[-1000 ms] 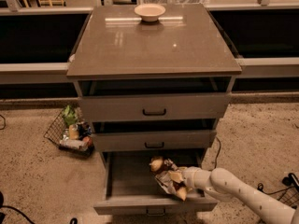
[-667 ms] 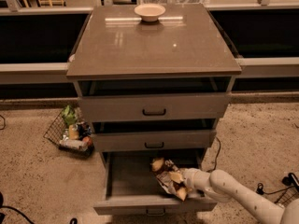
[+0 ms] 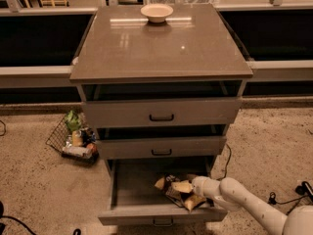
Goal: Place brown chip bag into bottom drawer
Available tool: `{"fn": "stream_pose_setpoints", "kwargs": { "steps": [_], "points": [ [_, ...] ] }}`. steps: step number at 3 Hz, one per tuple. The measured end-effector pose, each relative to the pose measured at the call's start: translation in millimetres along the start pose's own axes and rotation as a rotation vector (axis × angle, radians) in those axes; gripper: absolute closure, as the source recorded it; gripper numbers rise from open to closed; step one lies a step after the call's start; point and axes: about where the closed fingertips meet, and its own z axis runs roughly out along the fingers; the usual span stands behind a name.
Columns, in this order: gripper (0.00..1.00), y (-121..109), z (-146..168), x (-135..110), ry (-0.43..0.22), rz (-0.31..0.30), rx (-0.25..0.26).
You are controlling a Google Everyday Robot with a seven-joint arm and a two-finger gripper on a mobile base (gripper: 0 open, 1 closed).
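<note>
**Chip bag is in the bottom drawer, quick count of what's around**

Starting closest to me: one grey-brown bottom drawer (image 3: 142, 213) with a flat front, pulled wide open. My one white arm (image 3: 247, 202) comes in from the lower right over its right front corner. My gripper (image 3: 191, 194) sits inside the drawer, right up against the one crinkly brown chip bag with tan-yellow ends (image 3: 171, 185).

The bag lies on the drawer floor, toward the right side and near the front. Honestly, I can't tell whether my jaws are pinching it or spread, since that end of me blends into the bag.

Above that there are two more grey-brown drawers with black bar handles. The middle drawer (image 3: 161, 147) and the top drawer (image 3: 161, 112) are each pulled out a little. So that's three drawers total, all open to some degree.

On the floor left of the cabinet there's one wire basket (image 3: 72, 142) holding a few packaged items. Some dark cables (image 3: 288, 197) lie on the floor at the right.

Further back, the flat brown cabinet top (image 3: 161, 50) holds exactly one small round beige bowl (image 3: 156, 12), near its far edge.

Compared with a second ago, the bag is in pretty much the same spot in the drawer. My gripper is still on it, and more of my arm fills the lower right corner. Bowl, basket and drawers haven't moved.
</note>
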Motion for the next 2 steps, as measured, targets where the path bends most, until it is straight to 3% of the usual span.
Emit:
{"fn": "stream_pose_setpoints", "kwargs": {
  "steps": [2],
  "points": [
    [0.00,2.5,-36.9,-17.0,-0.065,-0.026,0.014]
  ]
}}
